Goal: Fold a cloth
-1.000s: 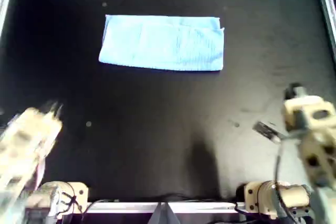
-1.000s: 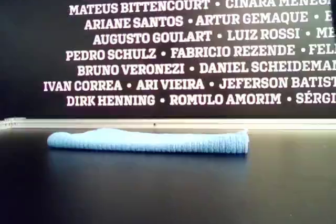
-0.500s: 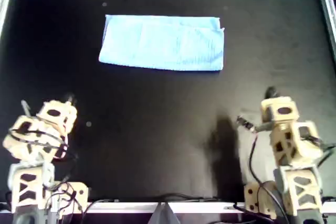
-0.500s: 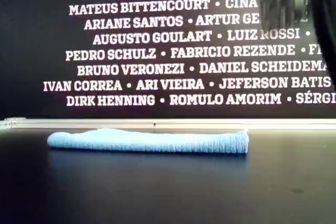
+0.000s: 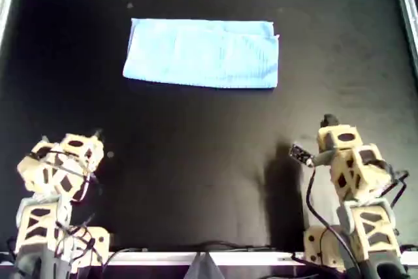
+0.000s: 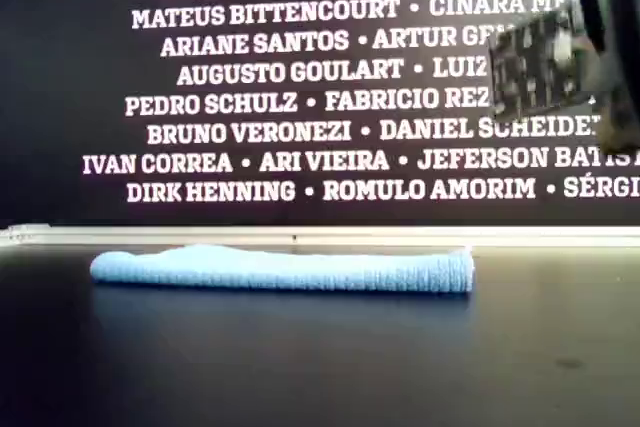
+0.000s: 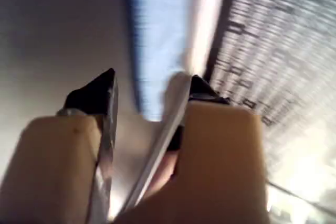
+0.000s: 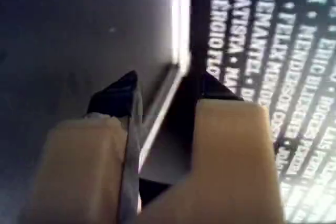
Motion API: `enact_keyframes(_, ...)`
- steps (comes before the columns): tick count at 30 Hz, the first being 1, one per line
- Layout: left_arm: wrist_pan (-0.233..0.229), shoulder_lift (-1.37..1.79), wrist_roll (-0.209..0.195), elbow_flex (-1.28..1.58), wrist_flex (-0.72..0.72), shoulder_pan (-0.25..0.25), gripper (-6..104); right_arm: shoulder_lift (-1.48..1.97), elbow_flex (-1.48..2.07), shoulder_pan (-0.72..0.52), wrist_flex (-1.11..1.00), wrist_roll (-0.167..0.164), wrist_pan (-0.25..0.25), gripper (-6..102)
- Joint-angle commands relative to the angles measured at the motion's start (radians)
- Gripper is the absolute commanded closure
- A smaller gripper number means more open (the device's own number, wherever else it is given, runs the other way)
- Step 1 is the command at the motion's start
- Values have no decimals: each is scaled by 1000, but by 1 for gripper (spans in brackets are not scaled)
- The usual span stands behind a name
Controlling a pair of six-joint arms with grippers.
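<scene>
Motion blur smears the cloth in the first wrist view, an arm is blurred and cut off at the exterior view's right edge, covering some wall lettering, and which arm it is cannot be told.

cloth flat on table

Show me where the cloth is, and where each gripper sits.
cloth (image 5: 202, 53), overhead view, middle of the folded fabric.
my first gripper (image 7: 149, 95), first wrist view, gap between fingertips.
my second gripper (image 8: 168, 90), second wrist view, gap between fingertips.
</scene>
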Motion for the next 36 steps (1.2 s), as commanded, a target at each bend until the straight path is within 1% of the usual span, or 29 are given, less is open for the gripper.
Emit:
enact_keyframes(1, -2, -6, -15, -5, -21, -6, 49, -8, 11, -12, -46, 6, 11, 50)
enact_keyframes(2, -2, -6, -20, -5, -21, -5, 49, -6, 11, -11, -46, 18, 11, 50)
enact_keyframes(3, 3, -8, -21, -5, -21, -11, 49, -6, 11, -6, -46, 6, -6, 50)
enact_keyframes(6, 14, -25, -23, -5, -21, -20, 49, -9, 0, 29, -46, 3, -17, 49)
enact_keyframes(9, -5, -29, -23, -12, -41, -20, 49, -54, -83, 75, -43, 3, -46, 49)
enact_keyframes(12, -8, -46, -23, -64, -40, -18, 49, -210, -193, 92, -37, 11, -49, 49)
enact_keyframes(14, -46, -117, -23, -123, -40, -20, 49, -387, -298, 92, -38, 18, -49, 49)
enact_keyframes(17, -140, -333, -23, -275, -40, -23, 48, -703, -469, 94, -37, 21, -49, 44)
enact_keyframes(19, -166, -522, -21, -396, -40, -29, 44, -891, -580, 101, -38, 21, -51, 37)
enact_keyframes(21, -186, -713, -21, -518, -40, -61, 34, -1025, -658, 115, -38, 23, -51, 29)
enact_keyframes(23, -187, -856, -23, -611, -40, -104, 19, -1081, -693, 135, -38, 23, -52, 21)
enact_keyframes(26, -189, -1003, -23, -704, -40, -173, 1, -1091, -716, 160, -40, 28, -52, 13)
enact_keyframes(27, -193, -1037, -25, -724, -40, -193, -3, -1095, -727, 163, -40, 38, -52, 11)
enact_keyframes(28, -209, -1058, -25, -739, -40, -210, -4, -1100, -733, 163, -40, 60, -51, 11)
enact_keyframes(29, -236, -1078, -26, -756, -40, -224, -3, -1109, -747, 163, -40, 91, -51, 11)
enact_keyframes(30, -272, -1098, -28, -775, -40, -232, -1, -1117, -767, 163, -38, 123, -51, 11)
enact_keyframes(31, -314, -1120, -32, -798, -41, -235, 0, -1121, -784, 164, -37, 144, -51, 11)
enact_keyframes(32, -359, -1138, -41, -822, -41, -235, 1, -1131, -801, 170, -37, 158, -51, 11)
enact_keyframes(33, -391, -1157, -55, -850, -41, -235, 1, -1147, -816, 183, -35, 164, -51, 11)
enact_keyframes(35, -425, -1195, -78, -902, -41, -235, 1, -1178, -851, 206, -35, 163, -51, 11)
enact_keyframes(36, -428, -1213, -83, -927, -41, -236, 1, -1204, -873, 212, -35, 163, -51, 11)
